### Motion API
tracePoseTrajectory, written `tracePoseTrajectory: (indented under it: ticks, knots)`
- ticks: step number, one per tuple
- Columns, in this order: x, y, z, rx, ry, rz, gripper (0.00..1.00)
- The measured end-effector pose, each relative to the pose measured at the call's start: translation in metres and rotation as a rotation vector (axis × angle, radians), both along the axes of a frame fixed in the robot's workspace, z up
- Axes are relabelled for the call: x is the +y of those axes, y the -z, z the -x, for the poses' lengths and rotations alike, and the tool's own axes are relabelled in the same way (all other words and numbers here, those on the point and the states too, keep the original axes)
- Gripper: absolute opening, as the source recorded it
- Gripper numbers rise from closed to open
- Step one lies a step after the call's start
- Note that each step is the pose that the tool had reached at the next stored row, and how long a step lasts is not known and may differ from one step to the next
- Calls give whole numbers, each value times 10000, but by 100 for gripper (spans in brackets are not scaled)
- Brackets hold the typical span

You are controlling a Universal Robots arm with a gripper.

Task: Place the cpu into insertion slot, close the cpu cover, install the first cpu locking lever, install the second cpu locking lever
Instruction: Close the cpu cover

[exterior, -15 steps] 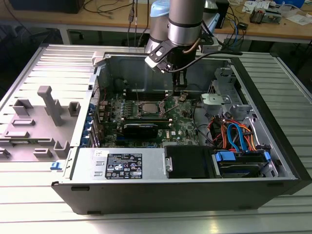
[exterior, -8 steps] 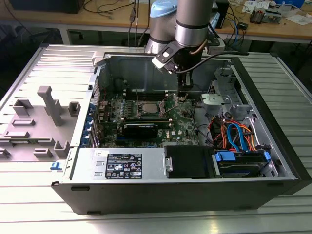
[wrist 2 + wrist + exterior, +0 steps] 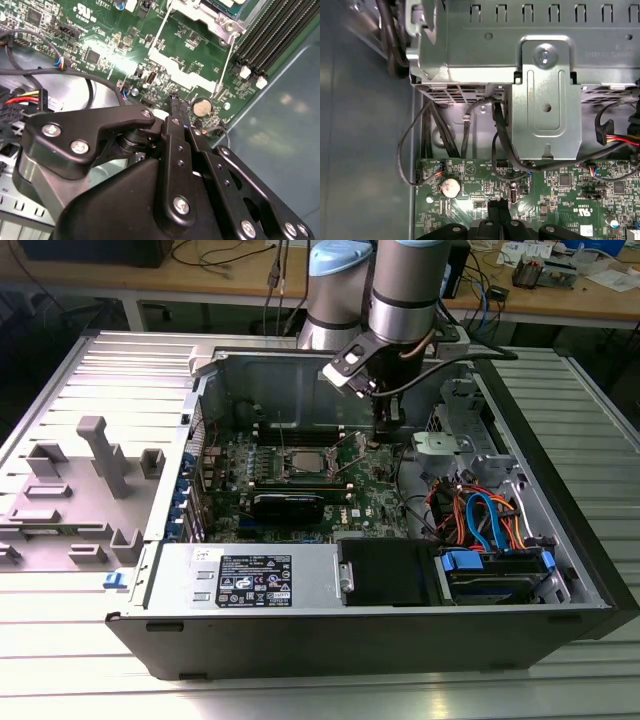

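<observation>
Chip: the chip is sitting flat in the socket on the green circuit board, its dull grey top showing as a small square. I am judging this step done.
Cover: the cover is swung open, its silvery frame sticking out from the socket toward the gripper, so that step is still to do.
Levers: one thin wire lever is standing up at the socket's left in the exterior view. I cannot tell whether the other is hooked down, so this is looking left to do as well as the cover.
Gripper: the gripper is hanging low over the board, beside the socket toward the exterior view's right and near the coin battery. Its fingertips are meeting, with nothing showing between them.
Contact: I cannot tell whether the tip is touching the board.
Setting: the open computer case is lying on its side, with the board facing up.
</observation>
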State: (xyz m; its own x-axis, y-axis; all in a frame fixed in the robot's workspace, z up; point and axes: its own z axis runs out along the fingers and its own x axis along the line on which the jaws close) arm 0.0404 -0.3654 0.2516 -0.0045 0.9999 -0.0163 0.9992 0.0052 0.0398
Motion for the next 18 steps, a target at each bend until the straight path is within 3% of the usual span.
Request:
tracePoseTrajectory:
  ticks: [5, 9, 18]
  knots:
    - [-10, 87, 35, 46, -19, -1, 11]
    - [-10, 91, 106, 48, -19, -16, 11]
    - [-10, 92, 110, 48, -19, -26, 11]
